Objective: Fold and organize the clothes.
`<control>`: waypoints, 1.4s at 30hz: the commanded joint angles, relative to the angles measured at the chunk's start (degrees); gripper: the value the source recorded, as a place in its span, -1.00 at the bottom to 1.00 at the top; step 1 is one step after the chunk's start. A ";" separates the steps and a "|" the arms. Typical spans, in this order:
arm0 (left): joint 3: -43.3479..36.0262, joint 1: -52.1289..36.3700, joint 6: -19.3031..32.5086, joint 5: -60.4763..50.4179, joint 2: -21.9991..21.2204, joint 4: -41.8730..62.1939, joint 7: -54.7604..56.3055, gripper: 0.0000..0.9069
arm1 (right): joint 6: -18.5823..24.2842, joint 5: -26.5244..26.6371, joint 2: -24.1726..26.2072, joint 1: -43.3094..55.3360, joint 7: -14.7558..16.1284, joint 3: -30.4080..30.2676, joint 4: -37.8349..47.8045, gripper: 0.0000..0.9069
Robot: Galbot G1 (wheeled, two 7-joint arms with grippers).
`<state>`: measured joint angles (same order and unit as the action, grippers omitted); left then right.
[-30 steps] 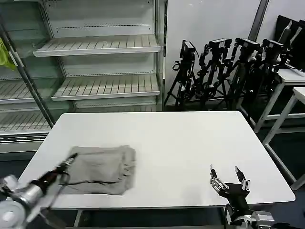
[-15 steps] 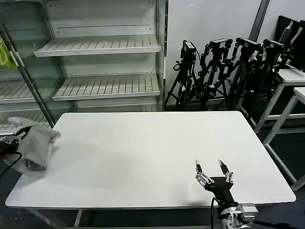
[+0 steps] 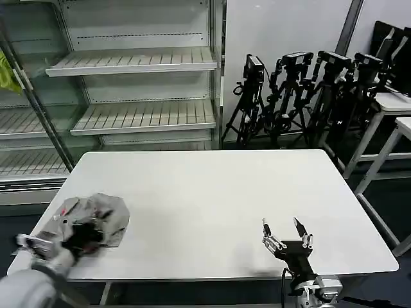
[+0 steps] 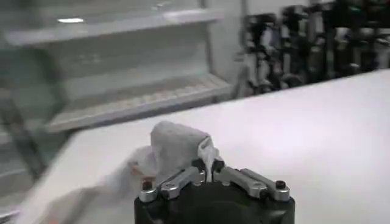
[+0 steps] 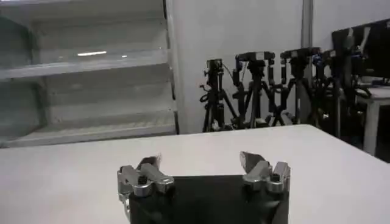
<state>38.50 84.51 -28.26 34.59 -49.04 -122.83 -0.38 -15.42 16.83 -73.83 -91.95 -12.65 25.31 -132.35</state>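
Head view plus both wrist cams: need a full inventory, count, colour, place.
shirt: one, light grey with red-orange trim, bunched at the table's near left corner
table: one, white, centre
shelves: one unit, white, behind the table on the left
tripods: several, black, behind the table on the right
yellow-green cloth: one, far left edge
side tables: two, white, far right
left gripper: shut on the shirt, near left corner
right gripper: open, over the table's near right edge

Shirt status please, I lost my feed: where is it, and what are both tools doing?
Left tool shut on crumpled grey shirt, table's near-left corner. Right tool open, idle, near edge. Nothing in the way.
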 commanded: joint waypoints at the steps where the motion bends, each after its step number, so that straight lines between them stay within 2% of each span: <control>1: -25.53 -16.83 -3.09 1.08 -7.34 1.12 3.37 -0.89 | 0.19 -0.96 -0.09 -0.16 -0.02 0.41 1.39 1.00; 7: -30.45 -24.55 -4.74 10.03 -13.18 7.70 8.38 -0.89 | 0.18 -0.94 -0.26 0.35 -0.02 0.01 2.71 1.00; 17: -35.92 -33.91 -4.19 12.54 -25.94 22.89 17.86 -0.87 | -0.18 -0.11 0.15 1.37 -0.07 0.26 2.97 1.00; 24: -38.04 -36.35 -2.47 10.75 -30.22 27.41 18.90 -0.82 | -0.42 0.53 0.39 2.00 -0.08 0.28 3.11 1.00; 25: -38.26 -36.53 -2.81 10.76 -30.49 27.63 18.79 -0.02 | -0.46 0.62 0.43 2.04 -0.09 0.28 3.09 1.00; 26: -38.52 -36.70 -3.01 10.77 -30.65 27.80 18.33 1.00 | -0.50 0.71 0.50 2.11 -0.11 0.27 3.08 1.00; 29: -38.82 -36.84 -2.12 10.45 -31.11 28.05 15.71 1.00 | -0.56 0.91 0.65 2.37 -0.19 0.30 3.08 1.00; 36: -37.55 -35.89 7.13 17.06 -32.84 24.52 8.15 1.00 | -0.82 0.65 0.75 3.24 -0.52 0.56 3.02 1.00; 42: -34.41 -33.85 11.36 17.41 -32.96 17.88 7.89 1.00 | -0.90 0.04 1.21 4.32 -0.77 0.80 3.08 1.00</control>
<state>2.16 50.50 -25.23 48.56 -79.67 -99.42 10.96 -16.39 17.26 -72.73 -88.38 -13.36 26.01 -129.41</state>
